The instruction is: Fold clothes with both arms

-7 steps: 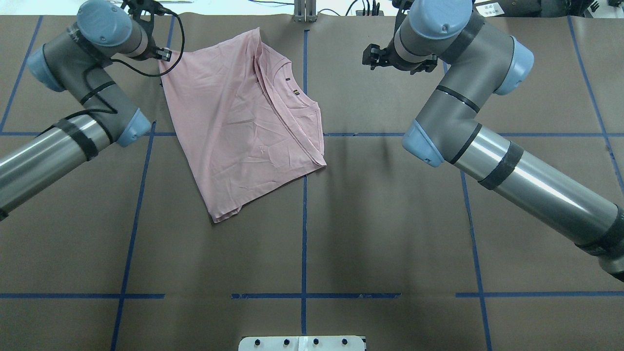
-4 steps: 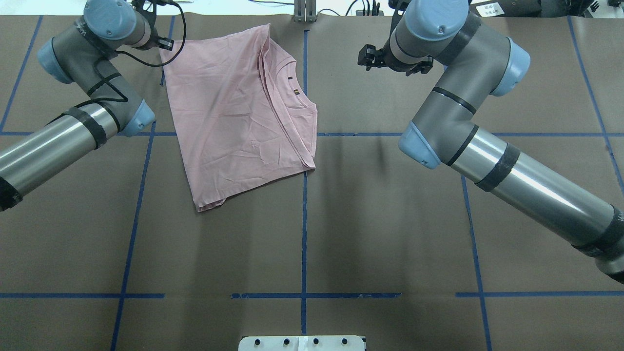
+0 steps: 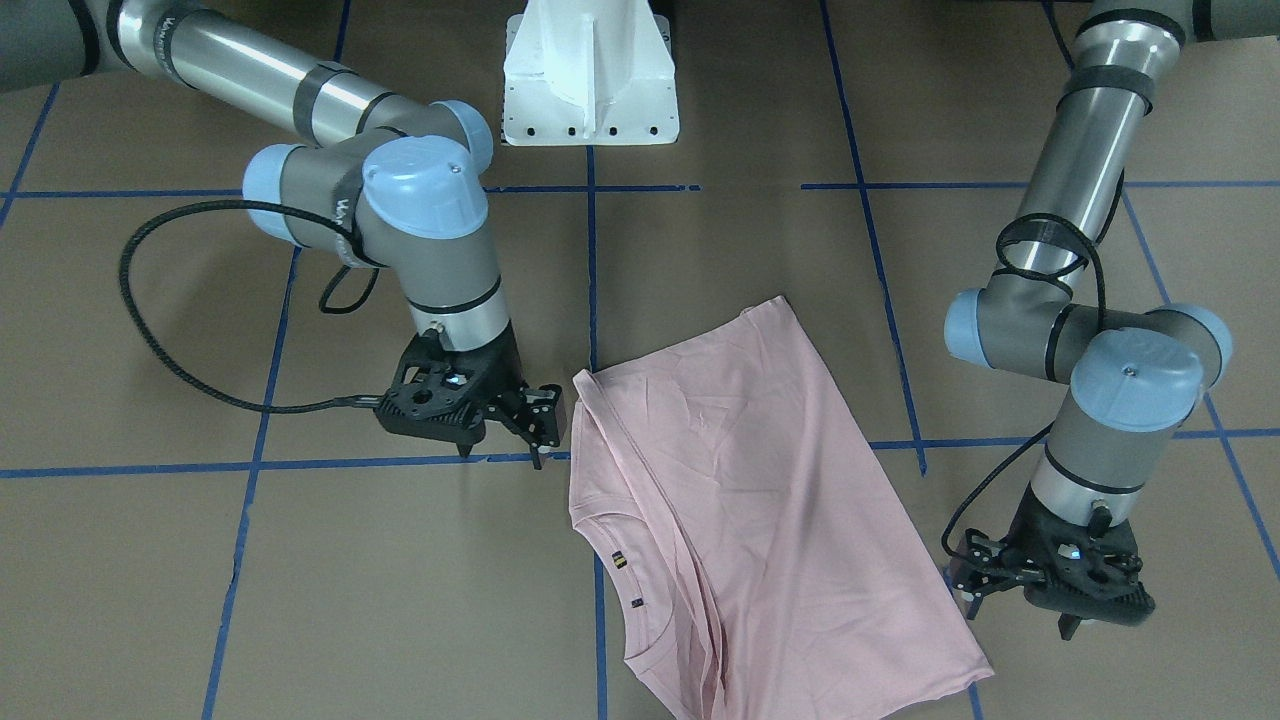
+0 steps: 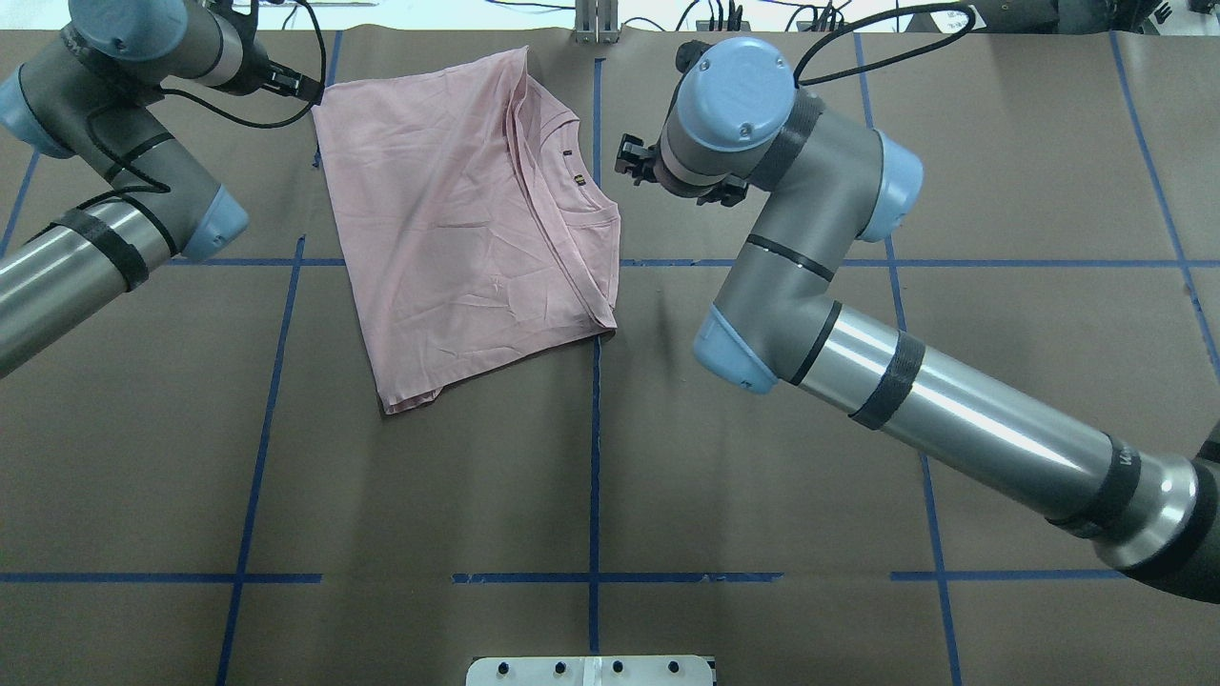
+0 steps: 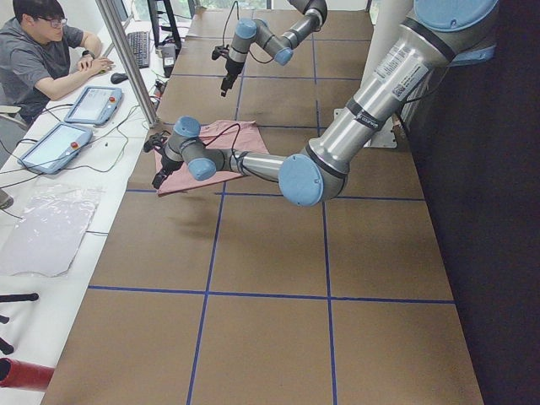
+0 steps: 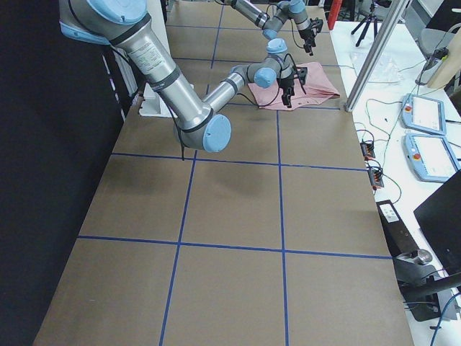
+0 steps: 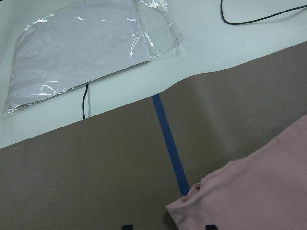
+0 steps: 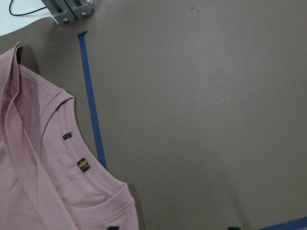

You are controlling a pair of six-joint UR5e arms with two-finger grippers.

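The pale pink T-shirt [image 4: 467, 219] lies folded flat at the far left-centre of the table, plain side up, its collar toward the middle; the print is hidden. It also shows in the front view [image 3: 750, 520]. My left gripper [image 4: 300, 88] is open beside the shirt's far-left corner; in the left wrist view [image 7: 167, 226] that corner [image 7: 259, 191] lies between the spread fingertips. My right gripper [image 4: 634, 164] is open and empty, just right of the collar. In the front view [image 3: 503, 455] it hangs well above the table. The right wrist view shows the collar [image 8: 48, 167].
The brown table cover carries a grid of blue tape lines [image 4: 595, 429]. The white pedestal [image 3: 590, 70] stands at the near edge. A metal post [image 4: 596, 24] stands at the far edge. A plastic sheet [image 7: 81, 48] lies beyond it. An operator [image 5: 42, 59] sits at the side bench.
The shirt slid a little toward the far left, then stayed still. My left gripper has backed off to the left from its corner. My right arm has swung left to the collar.
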